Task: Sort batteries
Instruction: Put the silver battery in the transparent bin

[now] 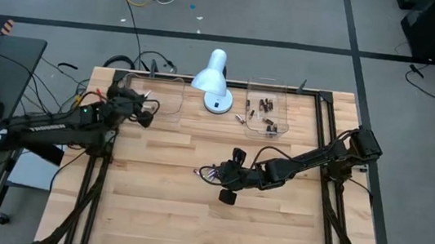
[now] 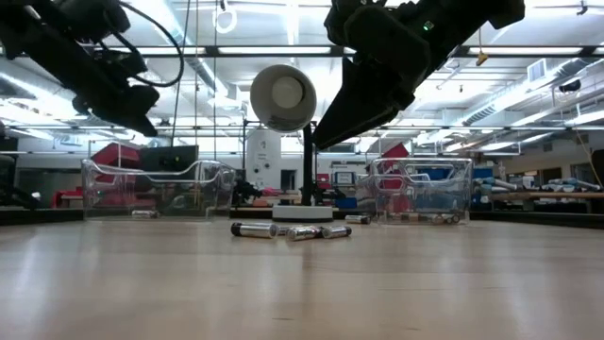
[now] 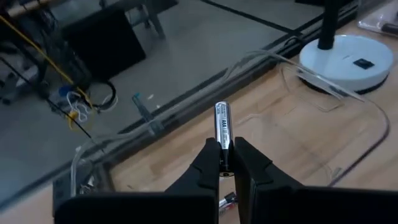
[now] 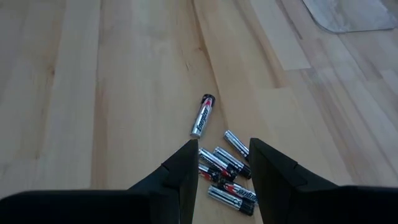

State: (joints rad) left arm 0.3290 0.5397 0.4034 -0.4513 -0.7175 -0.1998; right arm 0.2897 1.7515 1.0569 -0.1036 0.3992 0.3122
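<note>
The left hand [image 3: 227, 163] is holding a battery [image 3: 222, 127] over the left tray [image 1: 173, 92] (ready to drop); the right hand [image 4: 222, 163] is hanging part open over the pile [image 4: 225, 168].

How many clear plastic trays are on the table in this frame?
2. The left tray sits at the table's far edge, left of the lamp, by the left gripper. The right tray sits right of the lamp, holding batteries.
</note>
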